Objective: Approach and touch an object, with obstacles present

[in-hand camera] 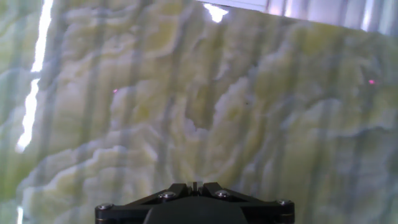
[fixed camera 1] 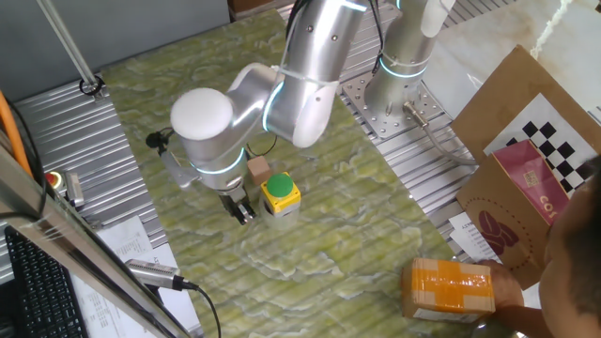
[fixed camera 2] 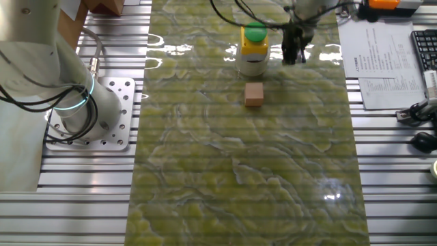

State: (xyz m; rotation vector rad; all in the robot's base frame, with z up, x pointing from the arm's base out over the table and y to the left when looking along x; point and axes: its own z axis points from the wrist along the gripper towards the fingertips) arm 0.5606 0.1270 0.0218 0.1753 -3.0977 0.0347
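One green marbled mat (fixed camera 1: 310,253) is laid over the ribbed metal table (fixed camera 2: 61,205), and one silver robot arm (fixed camera 1: 300,84) is bent down over it. Two small things are seen on the mat: one push button (fixed camera 1: 280,194) with a yellow housing and green cap, and one wooden block (fixed camera 1: 257,169). The block is placed just beside the button.

One gripper (fixed camera 1: 242,210) is held low over the mat, just beside the button but apart from it. In both fixed views the fingers are seen close together, with nothing between them; the gap looks narrow. Whether the fingertips touch the mat cannot be told.

In one fixed view, a large cardboard box (fixed camera 1: 526,160) with a checkerboard, one taped parcel (fixed camera 1: 449,286) and printed sheets are shown at the edges. The block is shown whole (fixed camera 2: 254,93) there, and also in the other fixed view, where the button (fixed camera 2: 253,46) and gripper (fixed camera 2: 294,49) are seen side by side, and a keyboard (fixed camera 2: 425,48) and papers (fixed camera 2: 379,61) are added at the right.

In the hand view only the bare mat (in-hand camera: 199,106), a strip of the metal table and the dark gripper body (in-hand camera: 194,206) are shown; neither button nor block is caught.
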